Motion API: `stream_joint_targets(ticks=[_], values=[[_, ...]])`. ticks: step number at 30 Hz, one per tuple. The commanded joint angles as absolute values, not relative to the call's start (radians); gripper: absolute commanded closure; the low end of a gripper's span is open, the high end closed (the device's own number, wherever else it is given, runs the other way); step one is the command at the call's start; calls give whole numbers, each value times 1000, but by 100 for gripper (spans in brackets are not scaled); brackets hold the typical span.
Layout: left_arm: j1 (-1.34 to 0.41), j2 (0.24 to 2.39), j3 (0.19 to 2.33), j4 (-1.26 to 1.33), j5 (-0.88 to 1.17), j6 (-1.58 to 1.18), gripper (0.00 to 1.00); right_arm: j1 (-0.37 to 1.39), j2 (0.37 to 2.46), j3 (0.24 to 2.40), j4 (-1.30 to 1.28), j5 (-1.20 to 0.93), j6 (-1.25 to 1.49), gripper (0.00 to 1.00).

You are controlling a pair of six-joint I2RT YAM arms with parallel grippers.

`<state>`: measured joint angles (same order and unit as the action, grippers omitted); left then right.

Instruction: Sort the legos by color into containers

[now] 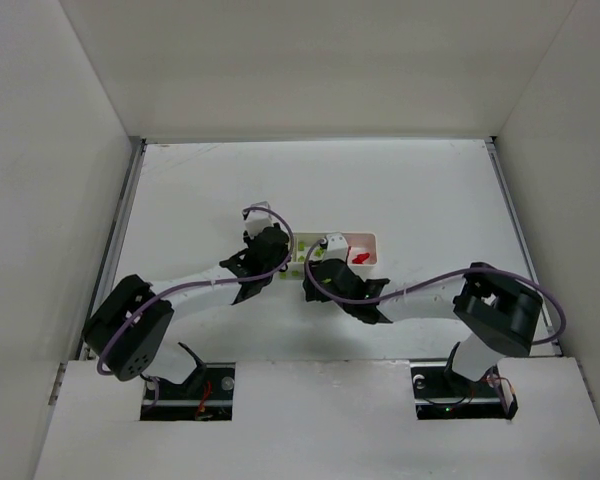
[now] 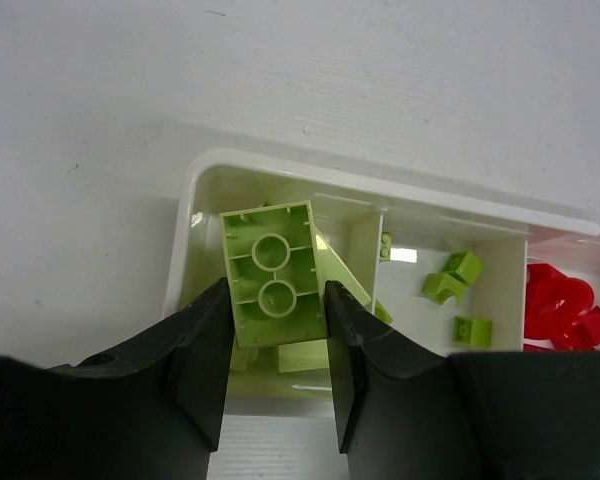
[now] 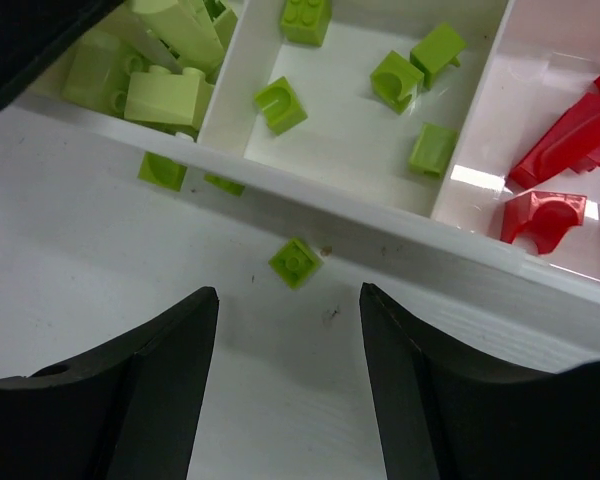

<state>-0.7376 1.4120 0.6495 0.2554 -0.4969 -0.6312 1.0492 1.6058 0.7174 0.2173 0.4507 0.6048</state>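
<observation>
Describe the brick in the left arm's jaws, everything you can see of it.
The pale lime green brick is glossy plastic, rectangular, hollow underside toward the wrist camera, showing two round tubes. The left gripper clamps its long sides between black jaws, its far half sticking out. Slightly tilted, it hangs over the left end compartment of the white tray, above other pale green pieces; contact with them is unclear.

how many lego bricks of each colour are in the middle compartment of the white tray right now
lime green plastic lego bricks: 5
red plastic lego bricks: 0, they lie in the next compartment
total in the middle compartment of the long white plastic tray: 5
</observation>
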Motion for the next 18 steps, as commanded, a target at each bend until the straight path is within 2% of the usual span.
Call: stream_joint_targets(ticks=[1, 6, 9, 18], values=[[-728, 1419, 640, 275, -522, -644, 69, 1061, 1621, 772, 245, 483, 588, 35], [-726, 1410, 624, 279, -526, -649, 58, 1056, 1661, 790, 241, 482, 589, 36], [-731, 1370, 614, 279, -526, -644, 53, 1059, 1677, 798, 230, 479, 592, 41], [-768, 1197, 560, 275, -537, -620, 51, 1059, 1738, 830, 224, 498, 588, 53]])
